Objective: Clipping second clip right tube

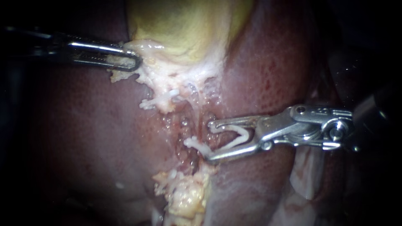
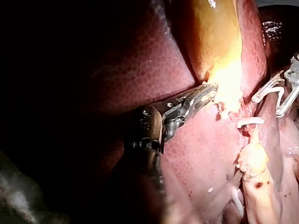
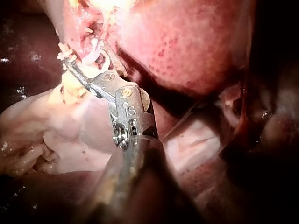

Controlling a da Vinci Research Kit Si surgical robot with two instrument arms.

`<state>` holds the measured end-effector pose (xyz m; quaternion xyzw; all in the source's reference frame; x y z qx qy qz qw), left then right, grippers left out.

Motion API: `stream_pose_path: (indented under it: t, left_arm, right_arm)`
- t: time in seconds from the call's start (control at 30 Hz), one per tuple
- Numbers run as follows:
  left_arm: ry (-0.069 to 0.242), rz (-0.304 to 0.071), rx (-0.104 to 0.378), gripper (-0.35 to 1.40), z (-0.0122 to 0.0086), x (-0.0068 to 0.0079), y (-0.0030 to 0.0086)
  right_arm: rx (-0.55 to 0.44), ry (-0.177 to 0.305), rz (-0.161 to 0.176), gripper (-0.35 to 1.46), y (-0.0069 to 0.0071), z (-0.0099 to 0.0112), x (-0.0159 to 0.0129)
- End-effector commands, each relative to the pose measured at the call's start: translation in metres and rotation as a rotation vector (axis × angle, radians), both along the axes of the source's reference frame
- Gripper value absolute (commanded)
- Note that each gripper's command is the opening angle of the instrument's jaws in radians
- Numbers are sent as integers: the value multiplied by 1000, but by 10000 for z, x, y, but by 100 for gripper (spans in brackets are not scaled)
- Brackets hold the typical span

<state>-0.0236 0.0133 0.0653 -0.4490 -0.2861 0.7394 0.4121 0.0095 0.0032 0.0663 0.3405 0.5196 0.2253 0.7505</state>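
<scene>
Clip, white and open in a V, sits between the jaws of the right instrument's end effector, one arm lying along each jaw. The jaws are spread wide around it and point into the raw groove between the liver's lobes. I cannot pick out the tube itself among the wet tissue there. A second white clip lies just beyond the lower jaw's tip. The right instrument's shaft slants in from the upper right, wrist bent. Higher up, the left instrument reaches in level, its end effector pressed together on pale tissue fringing the gallbladder. Liver surrounds everything.
</scene>
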Motion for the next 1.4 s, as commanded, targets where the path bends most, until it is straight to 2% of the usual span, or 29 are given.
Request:
stream_pose_path:
  t: [0.03, 0.17, 0.43, 0.8, 1.0, 1.27, 1.4]
  left_arm:
    - [0, 0, 0, -35, 0, 0, 0]
    - [0, 0, 0, -35, 0, 0, 0]
    - [0, 0, 0, -35, -1, 0, 0]
    - [0, 0, 0, -35, -1, -1, 0]
    - [0, -1, 0, -35, -1, -1, 0]
    - [1, -1, 0, -35, -1, -2, 0]
    - [1, -1, 0, -35, -1, -2, 0]
  right_arm:
    - [10, -4, 1, 48, 2, 4, -1]
    - [26, -13, 9, 48, 2, 17, -1]
    - [62, -36, 27, 48, -9, 48, 14]
    - [108, -39, 45, 48, -20, 72, 38]
    - [140, -14, 55, 49, -27, 81, 51]
    - [182, 39, 79, 49, -28, 81, 58]
    - [193, 48, 69, 49, -31, 76, 58]
